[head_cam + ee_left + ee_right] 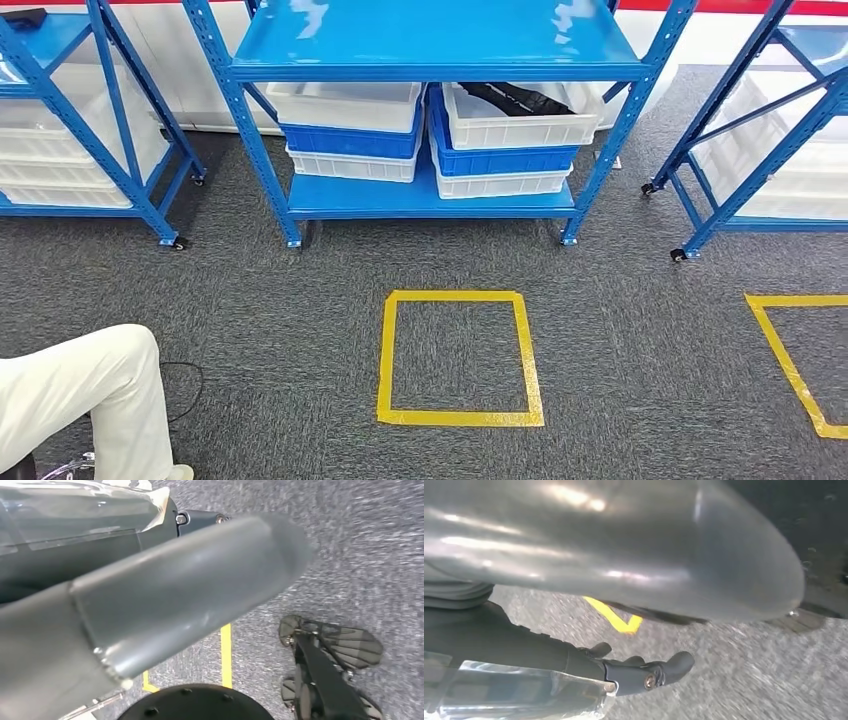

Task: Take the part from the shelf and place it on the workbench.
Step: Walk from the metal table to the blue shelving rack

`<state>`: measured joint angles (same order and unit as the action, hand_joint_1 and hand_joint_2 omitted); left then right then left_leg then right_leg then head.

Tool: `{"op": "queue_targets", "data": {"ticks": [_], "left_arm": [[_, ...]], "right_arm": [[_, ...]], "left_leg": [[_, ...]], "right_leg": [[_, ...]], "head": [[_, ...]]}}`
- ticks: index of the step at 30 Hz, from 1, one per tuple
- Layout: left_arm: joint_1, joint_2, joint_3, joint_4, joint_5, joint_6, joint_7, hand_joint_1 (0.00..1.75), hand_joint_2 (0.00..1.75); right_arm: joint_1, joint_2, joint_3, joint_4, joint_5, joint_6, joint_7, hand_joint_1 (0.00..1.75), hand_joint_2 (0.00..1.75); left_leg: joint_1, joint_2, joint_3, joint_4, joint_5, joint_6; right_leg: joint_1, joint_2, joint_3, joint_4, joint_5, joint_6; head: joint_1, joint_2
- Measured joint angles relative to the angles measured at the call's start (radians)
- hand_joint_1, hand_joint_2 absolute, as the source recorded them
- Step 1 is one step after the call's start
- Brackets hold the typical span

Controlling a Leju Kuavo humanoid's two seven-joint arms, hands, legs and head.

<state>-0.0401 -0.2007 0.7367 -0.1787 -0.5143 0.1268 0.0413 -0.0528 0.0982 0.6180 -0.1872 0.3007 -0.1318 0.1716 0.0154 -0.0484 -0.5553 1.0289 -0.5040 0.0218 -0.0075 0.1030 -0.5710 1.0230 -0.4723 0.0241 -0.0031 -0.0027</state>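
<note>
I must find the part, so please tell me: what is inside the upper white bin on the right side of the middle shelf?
Inside the upper white bin lies a dark object, probably the part. The shelf board above covers the bin's rear, so the rest of its contents cannot be seen.

No text, label, brand or number can be read anywhere; the blue shelf (430, 45) and its white and blue bins (505, 135) carry no legible marking; the only sign-like marks are the yellow tape square (460, 357) on the grey carpet and part of a second tape outline (795, 360) beside it.
</note>
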Motion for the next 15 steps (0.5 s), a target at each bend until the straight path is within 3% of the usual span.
{"op": "queue_targets", "data": {"ticks": [3,11,14,15], "left_arm": [[-0.006,0.000,-0.006,0.000,-0.005,-0.006,-0.006,0.00,0.00],[-0.008,0.001,-0.010,0.000,0.002,-0.008,-0.018,0.00,0.00],[-0.009,0.000,-0.010,0.000,0.003,-0.006,-0.024,0.00,0.00],[-0.009,-0.001,-0.009,0.000,0.003,-0.006,-0.025,0.00,0.00]], "right_arm": [[0.004,-0.001,-0.003,0.002,0.000,-0.004,-0.004,0.00,0.00],[0.006,-0.002,-0.006,0.003,0.009,-0.005,-0.005,0.00,0.00],[0.007,-0.001,-0.006,0.003,0.014,-0.005,-0.005,0.00,0.00],[0.007,-0.001,-0.006,0.003,0.014,-0.005,-0.005,0.00,0.00]], "left_leg": [[-0.007,0.003,0.007,-0.010,0.004,-0.003],[-0.016,0.005,0.008,-0.010,0.001,0.008],[-0.015,0.011,0.016,-0.020,0.005,0.025],[-0.012,0.015,0.025,-0.032,0.011,0.034]], "right_leg": [[0.007,-0.022,0.014,-0.016,0.005,-0.008],[0.003,-0.024,0.017,-0.025,0.005,-0.008],[-0.003,-0.022,0.020,-0.040,0.011,0.014],[-0.004,-0.031,0.017,-0.037,0.008,0.021]], "head": [[0.005,0.000],[0.004,0.000],[0.003,0.000],[0.003,0.000]]}}
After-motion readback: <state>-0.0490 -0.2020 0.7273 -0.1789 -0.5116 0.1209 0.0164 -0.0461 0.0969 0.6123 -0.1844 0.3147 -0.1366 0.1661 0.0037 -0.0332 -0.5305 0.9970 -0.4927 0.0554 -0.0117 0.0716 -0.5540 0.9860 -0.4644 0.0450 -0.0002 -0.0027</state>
